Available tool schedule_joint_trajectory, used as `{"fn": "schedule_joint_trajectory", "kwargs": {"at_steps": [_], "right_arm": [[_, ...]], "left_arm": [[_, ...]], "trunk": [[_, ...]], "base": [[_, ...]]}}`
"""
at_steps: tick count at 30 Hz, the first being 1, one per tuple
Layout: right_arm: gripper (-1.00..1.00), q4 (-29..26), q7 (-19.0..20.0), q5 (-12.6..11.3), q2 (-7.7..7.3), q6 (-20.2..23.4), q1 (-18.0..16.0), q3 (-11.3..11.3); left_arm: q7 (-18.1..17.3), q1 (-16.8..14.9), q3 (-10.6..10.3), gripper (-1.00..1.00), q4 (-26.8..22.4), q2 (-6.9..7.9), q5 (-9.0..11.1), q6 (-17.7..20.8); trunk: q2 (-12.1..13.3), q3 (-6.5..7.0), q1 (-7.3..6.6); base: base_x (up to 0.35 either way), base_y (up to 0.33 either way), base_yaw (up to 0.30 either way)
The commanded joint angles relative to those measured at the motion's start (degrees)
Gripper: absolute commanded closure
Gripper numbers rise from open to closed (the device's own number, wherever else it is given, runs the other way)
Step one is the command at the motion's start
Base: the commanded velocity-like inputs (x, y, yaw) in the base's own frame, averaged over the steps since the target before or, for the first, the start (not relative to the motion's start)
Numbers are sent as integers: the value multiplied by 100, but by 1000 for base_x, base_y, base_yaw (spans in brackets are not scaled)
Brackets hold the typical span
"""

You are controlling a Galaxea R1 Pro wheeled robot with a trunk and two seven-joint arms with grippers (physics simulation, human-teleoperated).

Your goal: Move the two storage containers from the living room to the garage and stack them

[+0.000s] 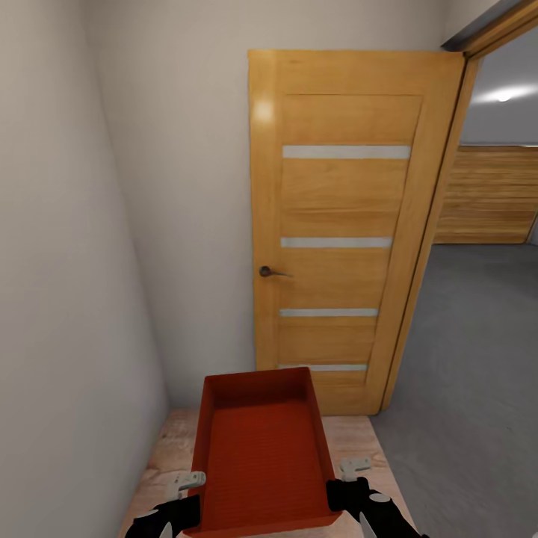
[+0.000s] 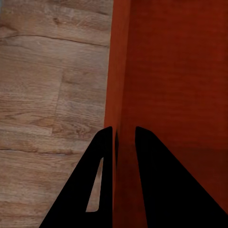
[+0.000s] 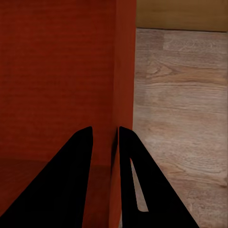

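Two end effectors, left (image 1: 181, 499) and right (image 1: 345, 486), clamped on one storage container (image 1: 261, 456).

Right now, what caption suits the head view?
Both grippers hold a red bin before an open wooden door.

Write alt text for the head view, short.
Both grippers, left and right, hold an empty orange-red bin by its side walls above wood flooring. Ahead stands an open wooden door; to its right, grey floor leads toward a slatted wall.

An orange-red storage container (image 1: 261, 456) is held between the left claw (image 1: 179, 497) and right claw (image 1: 351, 486), facing an open wooden door (image 1: 344, 224).
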Motion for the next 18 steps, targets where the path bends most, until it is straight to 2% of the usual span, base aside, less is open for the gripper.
{"fn": "schedule_joint_trajectory", "kwargs": {"at_steps": [1,18], "right_arm": [[100,-1,201,-178,-4,35,-6,-21],[100,-1,201,-178,-4,39,-8,-21]], "left_arm": [[147,3,1,100,-20,110,-204,-342],[147,3,1,100,-23,110,-203,-342]], "trunk": [[-8,-10,5],[-8,-10,5]], "base": [[327,0,0],[321,0,0]]}}
